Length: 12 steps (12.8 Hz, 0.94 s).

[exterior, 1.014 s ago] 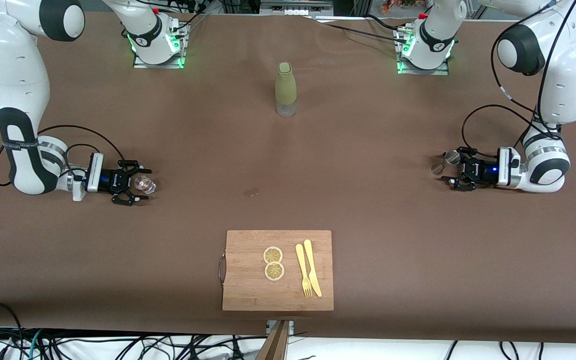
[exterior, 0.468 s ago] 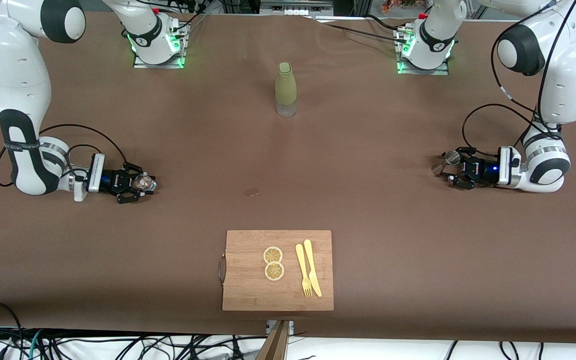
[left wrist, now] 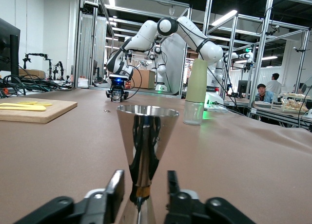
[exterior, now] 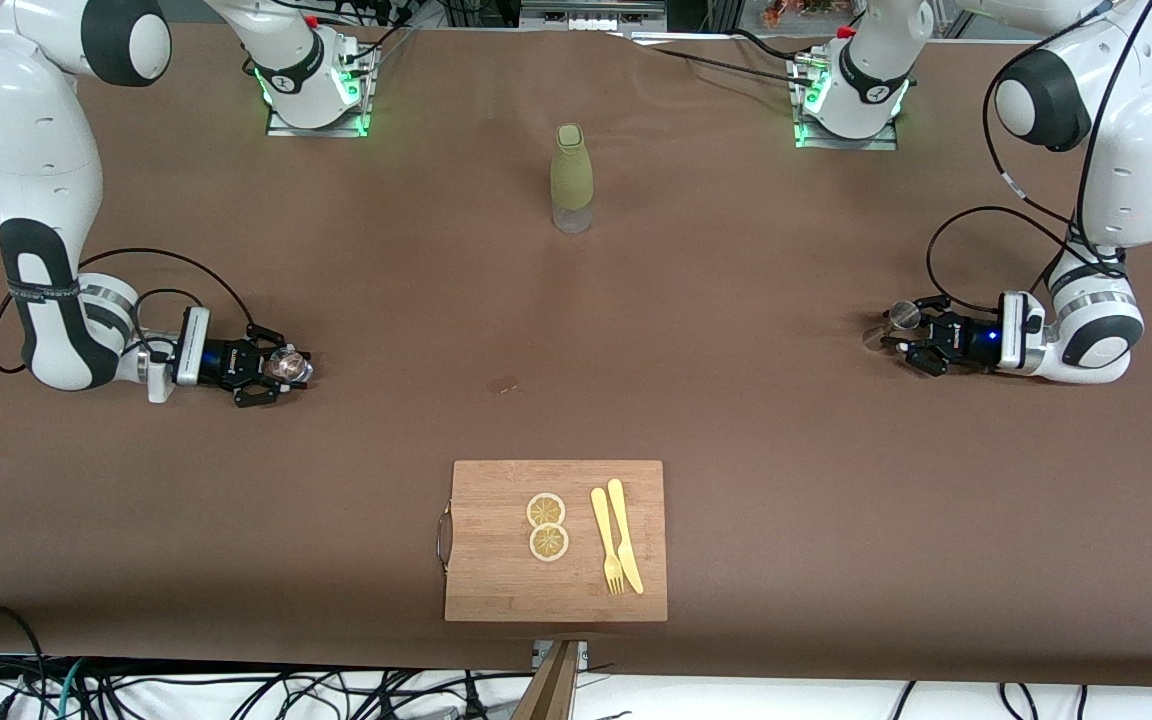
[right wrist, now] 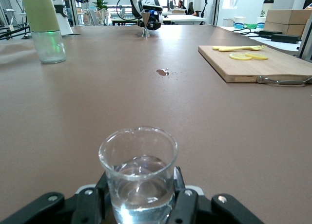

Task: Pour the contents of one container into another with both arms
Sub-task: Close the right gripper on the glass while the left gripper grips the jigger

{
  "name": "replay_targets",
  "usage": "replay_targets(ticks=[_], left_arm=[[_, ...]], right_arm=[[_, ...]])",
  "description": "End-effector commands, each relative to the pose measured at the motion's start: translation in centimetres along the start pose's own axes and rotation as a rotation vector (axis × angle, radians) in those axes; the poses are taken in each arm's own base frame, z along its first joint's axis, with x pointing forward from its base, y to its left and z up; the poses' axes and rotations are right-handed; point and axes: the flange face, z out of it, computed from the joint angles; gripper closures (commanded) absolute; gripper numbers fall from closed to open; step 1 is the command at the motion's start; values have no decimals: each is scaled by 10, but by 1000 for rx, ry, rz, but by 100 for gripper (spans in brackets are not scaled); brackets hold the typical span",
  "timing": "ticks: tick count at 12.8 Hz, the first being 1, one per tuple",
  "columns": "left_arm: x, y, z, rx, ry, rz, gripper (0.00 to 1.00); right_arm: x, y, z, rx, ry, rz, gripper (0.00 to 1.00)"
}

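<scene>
The tiny clear glass tumbler (right wrist: 138, 173), base hidden, is sitting clamped in the right gripper (exterior: 271, 374) on the worktop (exterior: 576, 340); the left gripper (exterior: 911, 345) has been narrowing around the silvery hourglass jigger (left wrist: 146, 141), contact unclear.

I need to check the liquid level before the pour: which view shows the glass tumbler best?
The right wrist view: the glass tumbler fills the foreground between the right gripper fingers, liquid visible inside. The front view shows it only as a small clear glint. The left wrist view does not show it clearly.
</scene>
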Motion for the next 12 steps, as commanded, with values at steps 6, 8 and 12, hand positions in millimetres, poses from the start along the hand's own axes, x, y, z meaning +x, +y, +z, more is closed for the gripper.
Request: replay_targets(ticks=[6, 8, 12], left_arm=[[-4, 4, 1, 13, 6, 107, 100], [-4, 3, 1, 12, 2, 106, 100], [3, -14, 24, -13, 14, 116, 100]], right_arm=[[34, 17, -12, -32, 13, 60, 58], [61, 26, -15, -29, 9, 83, 58], [119, 32, -29, -51, -47, 145, 58]])
